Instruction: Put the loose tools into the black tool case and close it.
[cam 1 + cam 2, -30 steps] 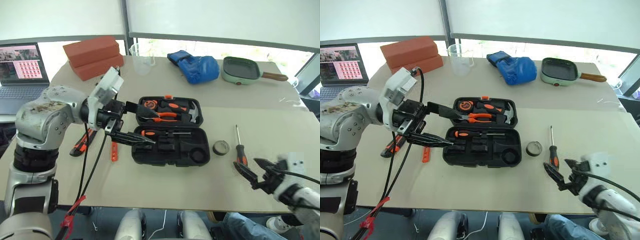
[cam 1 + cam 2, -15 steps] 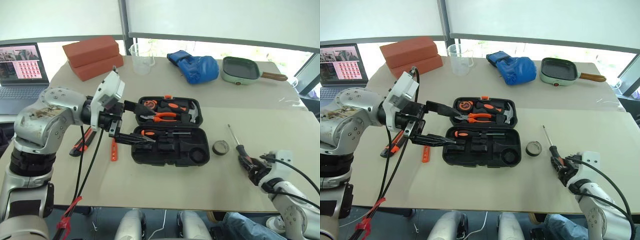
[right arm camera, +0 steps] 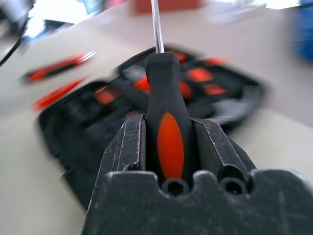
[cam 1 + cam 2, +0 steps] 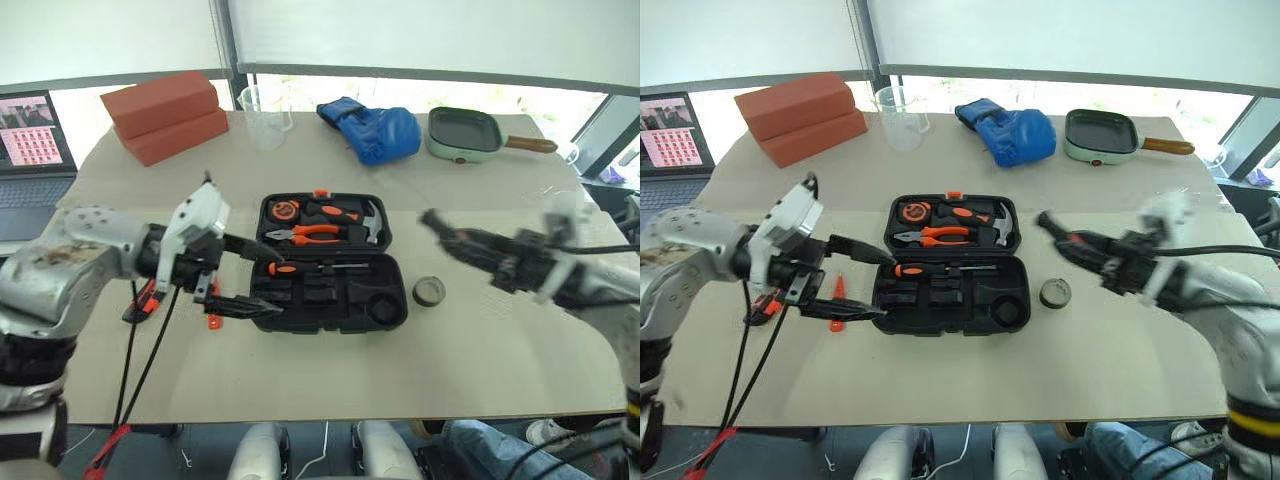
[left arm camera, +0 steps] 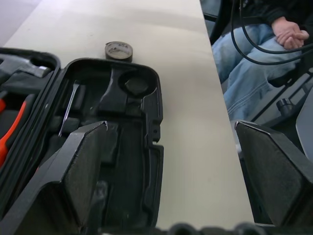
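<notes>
Your right gripper (image 3: pixel 168 147) is clamped on a screwdriver (image 3: pixel 166 112) by its orange-and-black handle, held above the table (image 4: pixel 480 350) to the right of the black tool case (image 4: pixel 330 262), shaft pointing toward the case. The case lies open, a second screwdriver (image 4: pixel 310 268) already seated in its front half. Your left gripper (image 4: pixel 245 280) hangs at the case's left edge with its fingers spread apart, holding nothing. The tape roll (image 4: pixel 428 291) sits just right of the case; the utility knife (image 4: pixel 140 303) and small orange tester (image 4: pixel 212 318) lie to its left.

case (image 4: pixel 335 300): matt black plastic | screwdriver (image 3: pixel 168 132): smooth handle, shiny metal shaft | table (image 4: pixel 500 350): matt
</notes>
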You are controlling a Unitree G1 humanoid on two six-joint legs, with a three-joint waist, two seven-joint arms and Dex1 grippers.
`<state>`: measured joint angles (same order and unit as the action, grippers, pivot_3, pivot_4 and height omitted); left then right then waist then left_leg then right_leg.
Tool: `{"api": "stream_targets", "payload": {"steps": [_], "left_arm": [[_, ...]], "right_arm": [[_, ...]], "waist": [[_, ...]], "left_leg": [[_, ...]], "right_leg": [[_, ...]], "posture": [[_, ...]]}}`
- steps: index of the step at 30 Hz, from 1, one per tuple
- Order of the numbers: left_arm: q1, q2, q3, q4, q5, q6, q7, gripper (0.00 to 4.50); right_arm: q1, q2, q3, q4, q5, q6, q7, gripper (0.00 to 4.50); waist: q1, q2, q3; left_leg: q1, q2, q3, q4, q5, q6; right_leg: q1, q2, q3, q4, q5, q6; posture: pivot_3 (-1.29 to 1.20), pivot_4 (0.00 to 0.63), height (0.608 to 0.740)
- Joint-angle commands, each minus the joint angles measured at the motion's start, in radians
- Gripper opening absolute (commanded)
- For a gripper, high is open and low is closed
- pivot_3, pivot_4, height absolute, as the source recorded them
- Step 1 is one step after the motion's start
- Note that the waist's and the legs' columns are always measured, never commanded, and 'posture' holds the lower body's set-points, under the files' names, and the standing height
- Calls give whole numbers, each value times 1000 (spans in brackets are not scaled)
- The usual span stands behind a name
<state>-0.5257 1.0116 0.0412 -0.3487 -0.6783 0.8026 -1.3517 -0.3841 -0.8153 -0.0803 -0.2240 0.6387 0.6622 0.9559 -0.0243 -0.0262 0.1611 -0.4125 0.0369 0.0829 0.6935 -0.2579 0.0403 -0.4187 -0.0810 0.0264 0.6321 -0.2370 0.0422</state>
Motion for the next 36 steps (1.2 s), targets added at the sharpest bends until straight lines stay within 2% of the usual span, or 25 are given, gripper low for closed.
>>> {"api": "stream_targets", "payload": {"steps": [1,6,12,20,29,31,34,36], "left_arm": [[61,26,120,-82,-69,48,60,4500],[154,41,205,-165,-115,80,134,4500],[176,46,246,-196,-151,97,197,4500],[178,52,240,-208,-179,92,239,4500],[154,52,210,-190,-179,72,245,4500],[147,50,202,-186,-178,70,244,4500],[137,49,191,-177,-175,66,241,4500],[131,49,184,-167,-169,60,237,4500]], "right_arm": [[-165,14,192,171,-191,-221,188,1045],[-310,76,350,414,-376,-473,325,1045],[-391,127,381,612,-470,-624,389,1045],[-410,164,373,724,-513,-664,398,1045],[-374,171,352,690,-499,-595,399,1045],[-363,172,339,661,-481,-571,402,2054],[-360,183,299,574,-417,-483,410,2947],[-362,185,282,489,-375,-413,411,3713]], "waist": [[4,1,1],[21,1,1],[26,1,2],[15,1,2],[13,1,2],[14,1,2],[13,1,2],[12,1,2]], "left_leg": [[-3,0,1,1,0,-1],[-6,-1,2,2,1,-1],[-7,-3,2,3,2,-3],[-6,-2,2,2,3,-4],[-6,-2,2,2,3,-5],[-6,-2,2,2,3,-4],[-6,-2,2,2,3,-4],[-6,-2,2,2,3,-5]], "right_leg": [[-4,0,1,1,0,1],[-5,-2,2,-1,2,3],[-5,-3,2,0,2,4],[-5,-2,2,0,2,3],[-5,-2,2,0,2,3],[-5,-2,2,0,2,3],[-5,-2,2,0,2,3],[-5,-2,2,1,2,3]], "posture": [[0,150,738],[0,150,738],[0,150,738],[0,150,738],[0,150,738],[0,150,738],[0,150,738],[0,150,738]]}}
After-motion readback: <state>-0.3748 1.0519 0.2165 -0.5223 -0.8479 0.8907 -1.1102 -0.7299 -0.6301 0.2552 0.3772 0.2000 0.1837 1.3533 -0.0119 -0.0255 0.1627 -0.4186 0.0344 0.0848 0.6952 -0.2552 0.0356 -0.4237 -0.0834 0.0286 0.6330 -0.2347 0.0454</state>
